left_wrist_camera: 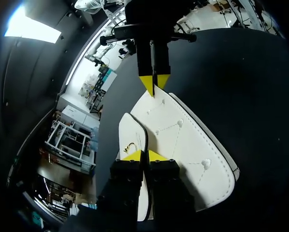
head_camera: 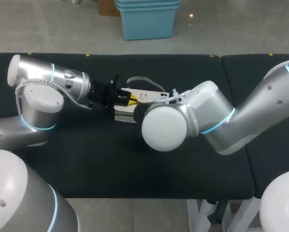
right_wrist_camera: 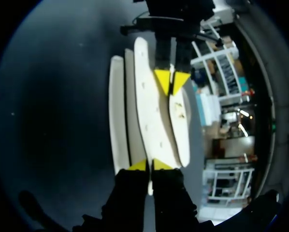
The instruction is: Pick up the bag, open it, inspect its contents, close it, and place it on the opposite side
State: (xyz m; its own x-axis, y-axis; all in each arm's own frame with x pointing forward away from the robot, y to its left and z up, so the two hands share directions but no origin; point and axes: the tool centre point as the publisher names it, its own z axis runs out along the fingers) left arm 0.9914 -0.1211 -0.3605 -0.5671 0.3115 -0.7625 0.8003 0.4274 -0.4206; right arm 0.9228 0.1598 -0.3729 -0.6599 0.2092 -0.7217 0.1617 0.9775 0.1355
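**Head view:** At mid-table the white bag [head_camera: 145,96] hangs between our two arms. Our left gripper [head_camera: 131,99] meets it from the left, while the right arm's bulky wrist hides its own fingers. A loose strap [head_camera: 140,79] curls just beyond the bag. The table [head_camera: 135,164] wears dark cloth that runs on to both sides, so we judge there is room to set the bag down on either one.

**Left wrist view:** Our left tips stand almost together, pinching the thin edge of a flap [left_wrist_camera: 132,135]. Opposite, the right gripper [left_wrist_camera: 154,83] nips the far end of the stitched, studded panel.

**Right wrist view:** Our right tips are nearly closed on that panel's edge. The bag looks light, soft and smooth. We judge its leaves will sag and splay, so the stitched rims are the safest holds.
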